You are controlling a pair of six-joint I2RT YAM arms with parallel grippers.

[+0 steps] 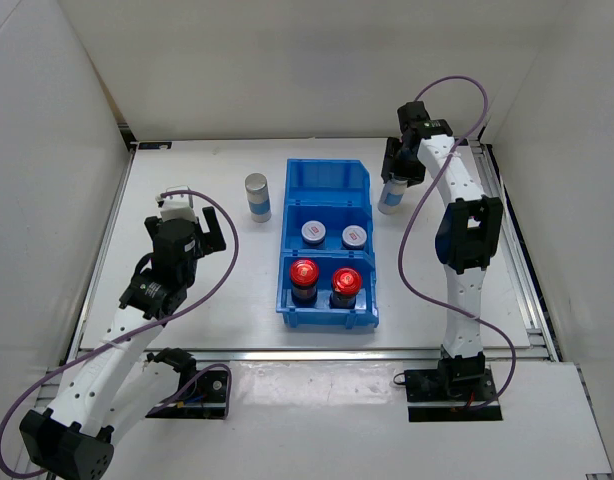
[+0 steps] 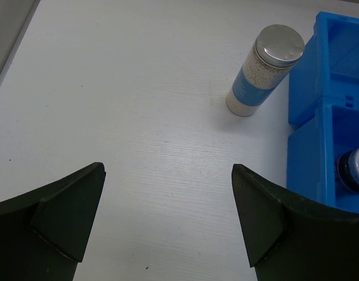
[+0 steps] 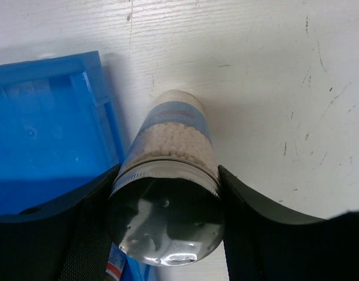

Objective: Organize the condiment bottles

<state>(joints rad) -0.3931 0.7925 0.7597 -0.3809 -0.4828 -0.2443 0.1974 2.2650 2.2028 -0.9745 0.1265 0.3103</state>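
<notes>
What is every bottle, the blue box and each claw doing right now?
blue bin: far compartment empty
red-capped jars: upright in the near compartment
silver-lidded jars: upright in the middle compartment
gripped tall bottle: upright, right of the blue bin
free tall bottle: upright on the table, left of the blue bin, untouched
left claw: open, empty
right claw: shut on the gripped tall bottle

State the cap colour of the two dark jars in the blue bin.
Both caps are red; the top external view shows it best.
</notes>
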